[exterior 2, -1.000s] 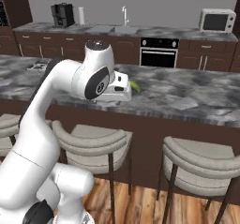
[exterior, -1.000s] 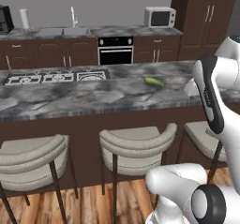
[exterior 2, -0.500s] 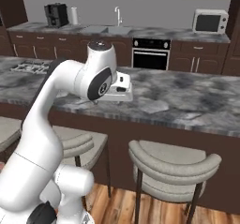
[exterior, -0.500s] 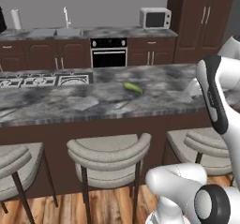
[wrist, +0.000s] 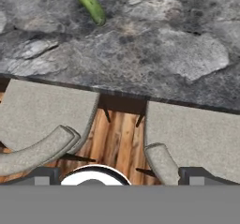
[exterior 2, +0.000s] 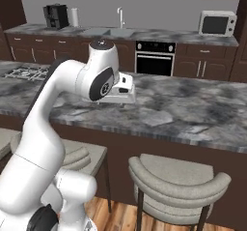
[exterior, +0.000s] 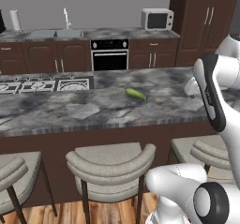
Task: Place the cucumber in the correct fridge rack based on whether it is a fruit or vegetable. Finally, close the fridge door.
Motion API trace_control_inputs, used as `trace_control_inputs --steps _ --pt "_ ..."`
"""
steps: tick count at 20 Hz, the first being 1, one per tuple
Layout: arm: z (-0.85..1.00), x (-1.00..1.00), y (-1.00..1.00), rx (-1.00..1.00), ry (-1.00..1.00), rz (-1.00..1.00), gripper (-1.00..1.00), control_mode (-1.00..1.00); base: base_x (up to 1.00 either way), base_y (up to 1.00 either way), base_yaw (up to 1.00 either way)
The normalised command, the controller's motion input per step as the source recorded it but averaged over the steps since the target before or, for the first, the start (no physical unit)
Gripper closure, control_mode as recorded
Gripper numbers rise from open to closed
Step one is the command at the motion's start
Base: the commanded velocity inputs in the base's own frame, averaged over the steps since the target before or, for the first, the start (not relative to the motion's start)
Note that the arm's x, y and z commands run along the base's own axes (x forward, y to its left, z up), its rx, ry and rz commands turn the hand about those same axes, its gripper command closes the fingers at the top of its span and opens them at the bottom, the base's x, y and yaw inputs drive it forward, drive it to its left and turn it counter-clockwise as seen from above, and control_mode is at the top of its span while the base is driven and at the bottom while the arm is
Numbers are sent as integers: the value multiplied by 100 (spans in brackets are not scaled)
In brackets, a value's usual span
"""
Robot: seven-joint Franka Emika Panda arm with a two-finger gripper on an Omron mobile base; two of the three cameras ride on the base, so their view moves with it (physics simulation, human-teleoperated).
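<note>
Hand: the white two-finger hand point(exterior 2: 126, 87) hangs above the dark grey marbled stone desk point(exterior: 70, 108), jaws spread wide and holding nothing; in the right base view the arm's big white joint covers most of it, so the fingers are hard to make out.
Fingertips: the two small dark fingertips point(wrist: 44, 175) sit cut off at the bottom of the hand view, far apart.
Arm: the white arm point(exterior 2: 62, 104) rises from the base, bends at a high elbow and reaches forward over the desk's near edge; in the left base view its forearm point(exterior: 213, 92) stands at the right edge.
Cucumber: the slim dark green cucumber point(exterior: 136, 94) lies flat on the desk, well apart from the hand; in the hand view it lies at the top point(wrist: 90, 3), its upper end cut off.
Stools: pale grey cushioned stools point(wrist: 42, 124) stand under the desk's edge on a wooden floor point(wrist: 115, 143).
Background: black oven point(exterior: 109, 54) and white microwave point(exterior: 157, 19) at the far wall.
</note>
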Motion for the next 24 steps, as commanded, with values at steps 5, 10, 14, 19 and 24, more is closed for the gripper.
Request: trace_control_inputs --steps 5,10,14,19,24 --pt "0 94 36 -4 -12 0 -100 -100 0 0 0" --pt "-5 96 85 -4 -18 2 -100 -100 0 0 0" --pt "-17 92 77 -5 -1 15 -100 -100 0 0 0" --pt "-24 70 4 0 8 20 -100 -100 0 0 0" --pt "-49 63 0 0 9 9 -100 -100 0 0 0"
